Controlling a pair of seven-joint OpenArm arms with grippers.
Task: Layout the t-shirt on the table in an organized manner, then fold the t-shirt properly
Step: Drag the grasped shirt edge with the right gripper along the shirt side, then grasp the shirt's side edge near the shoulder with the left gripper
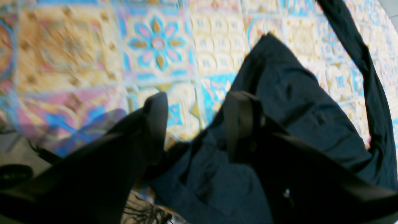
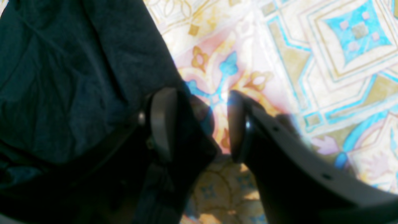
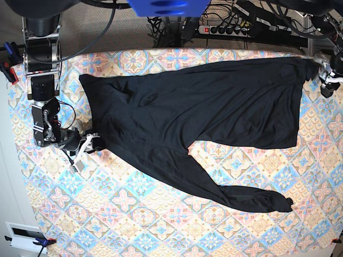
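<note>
Broadly, the t-shirt (image 3: 193, 115) is lying spread across the table (image 3: 134, 219), one sleeve trailing toward the near edge. The right gripper (image 3: 88, 147) is sitting at its hem with jaws parted, one finger (image 2: 163, 121) over fabric. The left gripper (image 3: 326, 80) is hovering open-jawed at the opposite edge. A power strip (image 3: 225, 29) is lying beyond the table.

The black t-shirt (image 3: 203, 107) sprawls across the upper half of the tabletop (image 3: 134, 225), one sleeve trailing toward the lower right. Bare patterned cloth lies open below it, and beside each end effector at the edges.
</note>
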